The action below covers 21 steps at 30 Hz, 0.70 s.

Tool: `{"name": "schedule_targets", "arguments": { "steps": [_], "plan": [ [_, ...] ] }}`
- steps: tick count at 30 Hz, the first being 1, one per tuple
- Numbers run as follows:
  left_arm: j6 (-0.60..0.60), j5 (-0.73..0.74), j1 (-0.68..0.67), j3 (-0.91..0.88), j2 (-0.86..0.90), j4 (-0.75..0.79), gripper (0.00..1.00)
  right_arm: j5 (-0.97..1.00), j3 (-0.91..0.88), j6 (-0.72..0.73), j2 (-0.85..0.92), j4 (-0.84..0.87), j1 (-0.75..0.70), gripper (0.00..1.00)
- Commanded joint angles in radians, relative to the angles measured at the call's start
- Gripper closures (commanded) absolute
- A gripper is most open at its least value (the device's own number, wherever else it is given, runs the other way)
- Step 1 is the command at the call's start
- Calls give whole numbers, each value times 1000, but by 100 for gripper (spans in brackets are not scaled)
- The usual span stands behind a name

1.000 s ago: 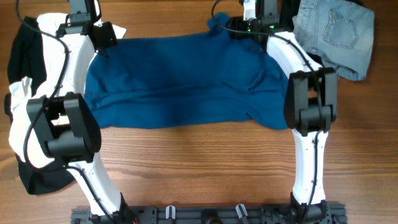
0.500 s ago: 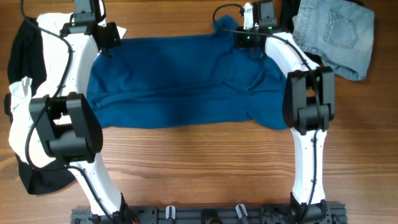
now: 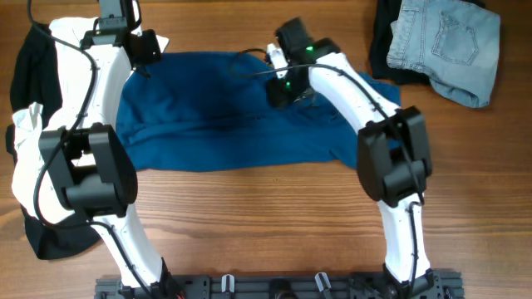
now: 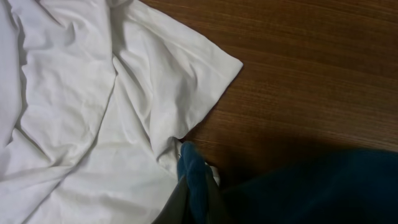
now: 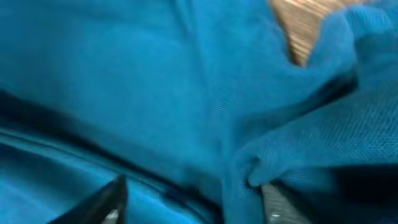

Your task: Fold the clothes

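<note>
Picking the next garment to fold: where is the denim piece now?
Overhead, the denim piece lies at the table's far right corner, just past the blue shirt.

Swung the right hand away from the far right corner of the blue garment, leftward and toward the near side, to a spot over the cloth's middle. Brought that corner along: no more flat at the far edge, now bunched and doubled over the garment's right part. Pulled the far right edge inward, baring a strip of bench between the blue cloth and the jeans. Uncovered the dark cloth at the jeans' left edge, hidden behind the arm a second ago.
</note>
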Motion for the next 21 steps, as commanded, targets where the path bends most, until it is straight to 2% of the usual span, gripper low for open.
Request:
{"name": "schedule_targets", "arguments": {
  "steps": [1,3,9,16,21],
  "plan": [
    [-9,8,-2,5,-24,3,96,37,116,-10,-10,21,-94,30],
    [-10,8,-2,5,-24,4,96,36,171,-2,-10,66,-156,29],
    [-10,9,-2,5,-24,7,96,-89,171,-15,47,251,-288,29],
    [-10,9,-2,5,-24,7,96,-213,171,-79,172,332,-262,29],
    [-10,9,-2,5,-24,7,96,-231,171,-154,199,306,-230,28]
  ]
}}
